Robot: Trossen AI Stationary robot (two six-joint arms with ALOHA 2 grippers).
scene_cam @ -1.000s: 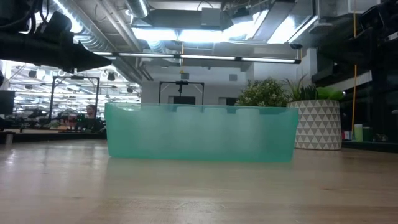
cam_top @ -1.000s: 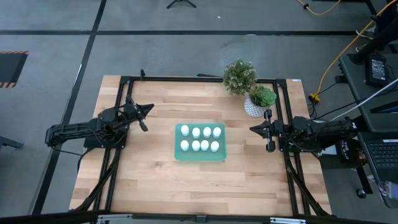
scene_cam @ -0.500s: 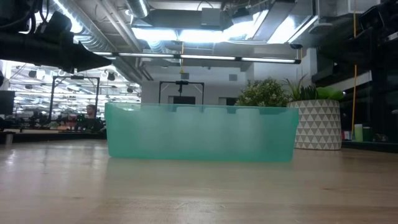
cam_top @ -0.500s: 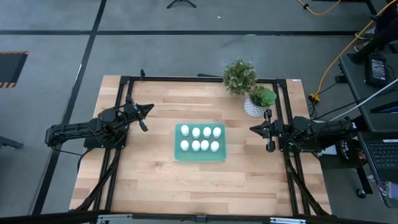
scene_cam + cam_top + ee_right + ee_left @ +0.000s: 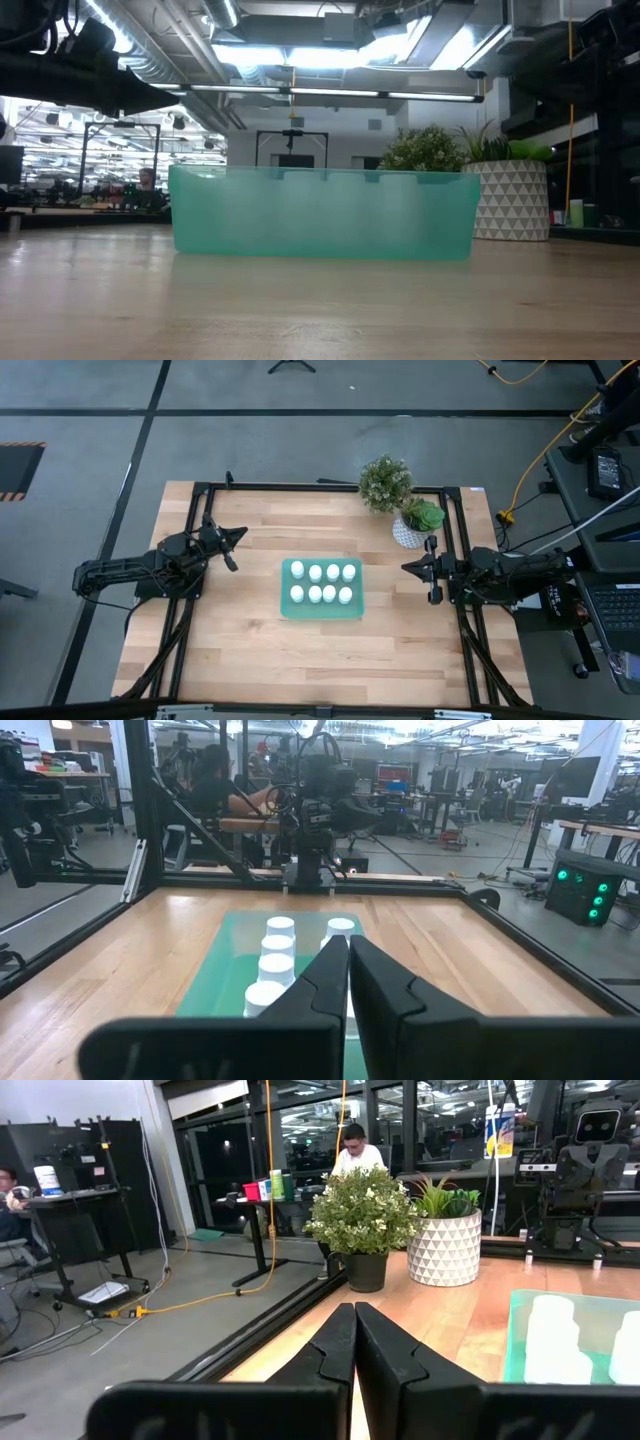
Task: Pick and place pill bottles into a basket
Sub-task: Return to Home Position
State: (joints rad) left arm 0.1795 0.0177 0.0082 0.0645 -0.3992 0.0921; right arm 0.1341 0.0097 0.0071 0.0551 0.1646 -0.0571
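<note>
Eight pill bottles (image 5: 315,572) stand upright in two rows of four inside the teal basket (image 5: 320,611), which sits near the middle of the wooden table (image 5: 300,655). Both arms are folded at the table's side edges, well apart from the basket. On the left side, the left gripper (image 5: 242,532) points toward the far right corner of the table. On the right side, the right gripper (image 5: 405,567) points straight across at the basket. In the left wrist view the left gripper (image 5: 353,1325) has its two dark fingers pressed together with nothing between them. Beyond them are a leafy plant (image 5: 365,1210) in a dark pot, a white patterned pot (image 5: 445,1248) with a green plant, and one corner of the basket (image 5: 515,1325) with bottles (image 5: 550,1335) inside. A person (image 5: 355,1150) is in the room behind the plants. In the right wrist view the right gripper (image 5: 347,952) also has its fingers closed against each other, empty. It is aimed along the length of the basket (image 5: 225,960), where white caps (image 5: 278,948) line up in a row. From the low view the translucent basket (image 5: 320,215) stands flat on the table with the patterned pot (image 5: 510,200) behind its right end. The bottles cannot be made out through its wall, and both grippers show higher up. From above, the two plants (image 5: 385,483) stand close together at the table's far right corner, near the right arm.
</note>
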